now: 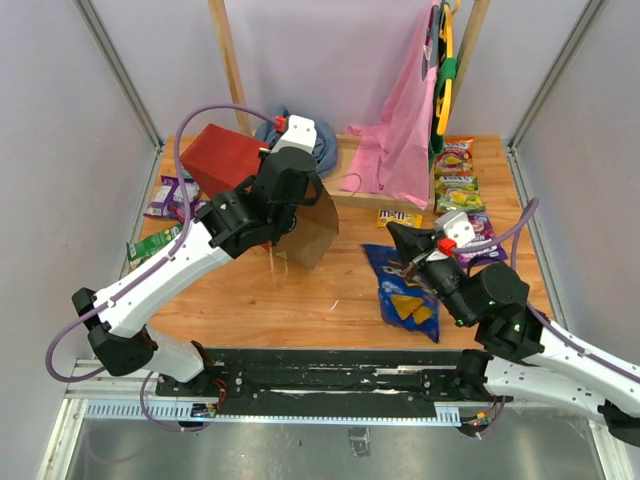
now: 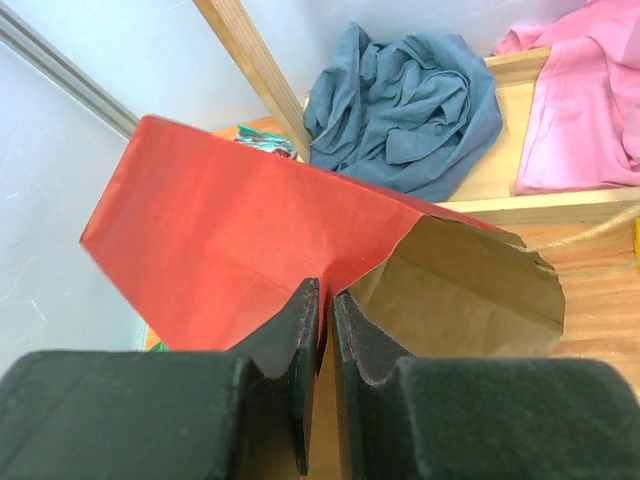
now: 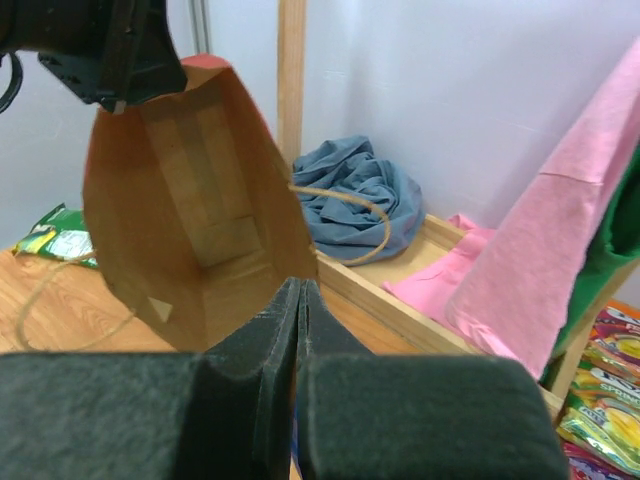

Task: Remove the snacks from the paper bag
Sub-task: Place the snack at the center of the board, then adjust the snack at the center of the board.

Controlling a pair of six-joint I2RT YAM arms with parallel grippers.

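**Operator:** Where do the pincers stand?

**Inspector:** Your left gripper [image 2: 322, 298] is clenched on the rim of the bag [image 2: 230, 230], with paper pinched between the pads. The bag hangs from that pinch, tipped on its side, its mouth turned towards your right arm. It looks raised off the table [image 1: 300, 300]. Your right gripper [image 3: 298, 295] is clenched on nothing and sits above the Doritos [image 1: 408, 295], aimed at the mouth.

**Operator:** How do I do this step well?

**Inspector:** I judge this step to be the check that the bag is empty. Hold the rim pinch firm, because thin paper tears if you jerk it. Tip the mouth down over bare table rather than over the loose snacks. Your right jaws must part before they can reach in. Mind the twine [image 3: 350, 200] looped at the mouth.

**Operator:** Which view tells me most?

**Inspector:** The right wrist view alone looks straight in. It shows brown walls and a folded bottom, with no packet to be seen (the nearest corner is hidden behind your fingers). The left wrist view gives only the red outside, a broad part of the brown inside and the cloth [image 2: 410, 110] beyond. Only the top view locates the snacks:
- The Doritos lie centre-right, with the M&M's [image 1: 398, 217] just behind them.
- The packets [image 1: 458, 180] sit in a row at the right edge.
- A purple packet [image 1: 165, 197] and a green packet [image 1: 152, 243] lie at the left.
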